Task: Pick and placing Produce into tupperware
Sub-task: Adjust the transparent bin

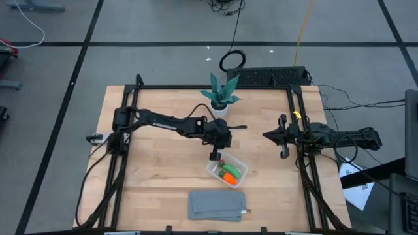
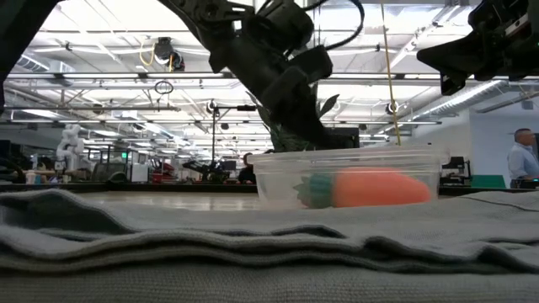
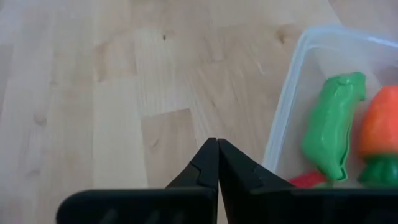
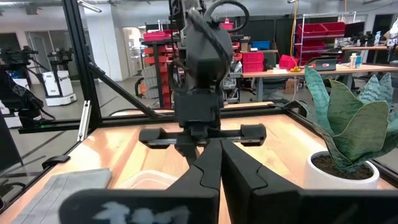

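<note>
The clear tupperware (image 1: pixel 227 170) stands on the wooden table near its middle. Inside it lie the green piece (image 3: pixel 333 124), the orange carrot-like piece (image 3: pixel 382 127) and the small red berry (image 3: pixel 308 180). My left gripper (image 1: pixel 214 156) is shut, with nothing between its fingers. It slants downward above the bare wood, just beside the tupperware's left rim (image 3: pixel 289 99). In the low view the carrot (image 2: pixel 375 187) shows through the box's wall, with the left arm (image 2: pixel 286 76) above it. My right gripper (image 1: pixel 265 135) waits shut at the right side, raised off the table.
A flat grey folded cloth (image 1: pixel 217 205) lies near the table's front edge, just in front of the tupperware. A teal leafy plant in a white pot (image 1: pixel 221 99) stands at the far edge behind the left gripper. Black frame rails (image 1: pixel 297 163) border the table.
</note>
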Available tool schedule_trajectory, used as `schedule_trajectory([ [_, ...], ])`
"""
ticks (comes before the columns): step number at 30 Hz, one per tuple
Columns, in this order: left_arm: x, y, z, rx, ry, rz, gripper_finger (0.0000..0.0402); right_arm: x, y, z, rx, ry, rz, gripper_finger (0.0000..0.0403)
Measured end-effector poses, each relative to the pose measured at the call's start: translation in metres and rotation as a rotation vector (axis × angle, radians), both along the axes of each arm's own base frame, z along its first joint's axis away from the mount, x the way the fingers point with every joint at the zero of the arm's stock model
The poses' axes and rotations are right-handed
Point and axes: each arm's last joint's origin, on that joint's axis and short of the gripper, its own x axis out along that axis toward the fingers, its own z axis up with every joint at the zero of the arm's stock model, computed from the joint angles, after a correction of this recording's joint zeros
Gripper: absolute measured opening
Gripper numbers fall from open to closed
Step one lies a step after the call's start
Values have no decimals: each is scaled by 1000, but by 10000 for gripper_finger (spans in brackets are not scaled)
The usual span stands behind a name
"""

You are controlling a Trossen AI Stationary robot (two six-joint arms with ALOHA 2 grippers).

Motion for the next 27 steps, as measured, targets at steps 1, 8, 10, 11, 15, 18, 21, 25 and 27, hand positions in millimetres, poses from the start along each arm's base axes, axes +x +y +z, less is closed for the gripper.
schedule_trajectory([
  [1, 1, 0, -4, 1, 7, -2, 2, 0, 0, 0, 0, 1, 0, 0],
  [8, 4, 2, -17, 33, 29, 22, 1, 0, 0, 0, -1, 2, 0, 0],
  [10, 4, 4, -16, 48, 24, 40, 2, 0, 0, 0, -3, 2, -1, 0],
  [11, 4, 4, -16, 58, 25, 49, 2, 0, 0, 0, -3, 2, -1, 0],
  [15, 5, 4, -15, 80, 13, 45, 2, 0, 0, 0, -4, 2, 0, 0],
  [18, 4, 4, -16, 79, 28, 46, 1, 0, 0, 0, -4, 5, 0, 0],
  [21, 5, 4, -15, 97, 12, 52, 2, 0, 0, -1, -4, 13, -1, 0],
  [25, 6, -2, -8, 79, -29, 18, 1, 0, 0, -1, -4, 10, -1, 0],
  [27, 6, -11, -1, 73, -57, -18, 2, 0, 0, -1, -4, 10, 0, 0],
])
